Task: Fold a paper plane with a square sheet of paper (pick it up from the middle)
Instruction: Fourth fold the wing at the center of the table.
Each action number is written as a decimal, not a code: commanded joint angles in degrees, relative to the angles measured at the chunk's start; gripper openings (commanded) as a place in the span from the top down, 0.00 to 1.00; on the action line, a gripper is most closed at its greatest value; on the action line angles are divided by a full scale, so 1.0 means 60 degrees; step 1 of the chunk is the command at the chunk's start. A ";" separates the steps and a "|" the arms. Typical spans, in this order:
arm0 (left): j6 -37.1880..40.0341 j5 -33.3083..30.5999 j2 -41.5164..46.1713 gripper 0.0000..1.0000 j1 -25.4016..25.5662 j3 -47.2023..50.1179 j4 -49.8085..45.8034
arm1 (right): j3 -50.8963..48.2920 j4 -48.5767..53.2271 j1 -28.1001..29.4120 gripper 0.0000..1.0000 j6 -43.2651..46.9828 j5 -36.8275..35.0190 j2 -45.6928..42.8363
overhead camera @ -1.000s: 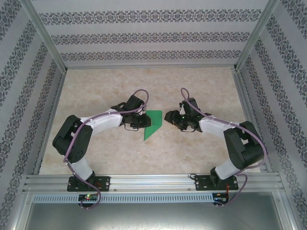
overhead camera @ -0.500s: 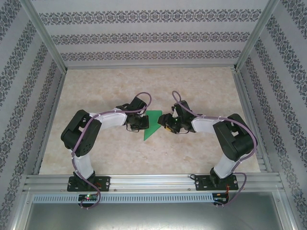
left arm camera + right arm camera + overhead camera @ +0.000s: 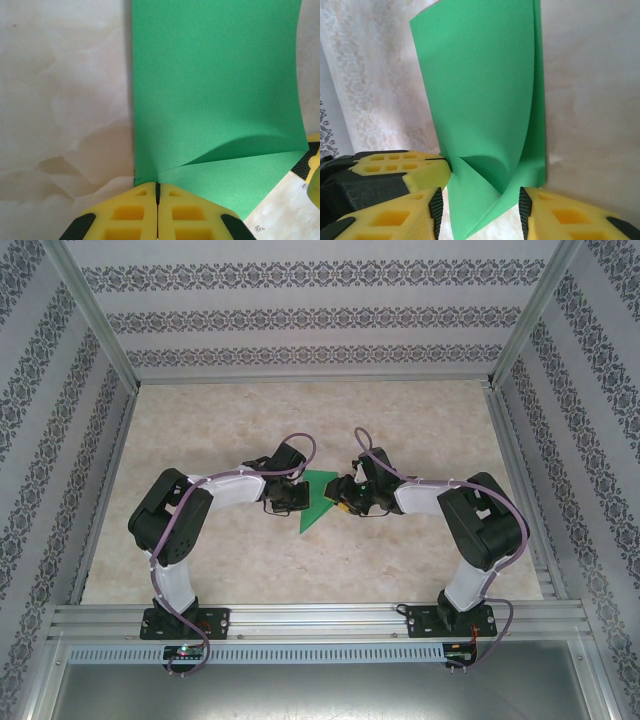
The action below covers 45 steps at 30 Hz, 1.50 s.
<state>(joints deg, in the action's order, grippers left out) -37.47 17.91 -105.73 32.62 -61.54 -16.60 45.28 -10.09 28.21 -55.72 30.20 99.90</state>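
Green square sheet of paper (image 3: 318,498) sat folded at mid-table (image 3: 200,440); left gripper (image 3: 157,192) clamped its left edge, right gripper (image 3: 480,201) straddled the right corner, jaws apart. Uneven closing could crumple it.

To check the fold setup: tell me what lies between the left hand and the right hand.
The thin bright green folded paper sheet fills the gap between the left hand and the right hand, as the top external view shows.

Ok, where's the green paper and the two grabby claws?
green paper (image 3: 215,100): left wrist view, middle of its flat face.
left gripper (image 3: 157,186): left wrist view, seam between its shut yellow fingertips.
right gripper (image 3: 480,202): right wrist view, gap between its yellow fingertips.
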 commanded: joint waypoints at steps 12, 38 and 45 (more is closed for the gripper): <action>0.0049 -0.0217 0.0051 0.91 0.0071 -0.0096 -0.0324 | 0.0315 -0.0629 0.0155 0.65 -0.0553 0.0619 0.0646; 0.0061 -0.0971 0.3965 0.17 -0.0896 0.1252 -0.0070 | 0.0782 0.1372 0.0045 0.97 0.0090 -0.0948 -0.1790; 0.0973 -0.0956 0.5045 0.00 -0.0910 0.1801 0.0566 | 0.1142 0.2699 0.0216 0.97 0.0005 -0.2331 -0.3134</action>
<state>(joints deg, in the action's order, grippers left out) -35.64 12.80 -78.13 27.66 -52.45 -17.12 50.48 0.34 28.69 -56.42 22.24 83.22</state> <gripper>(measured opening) 0.981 0.041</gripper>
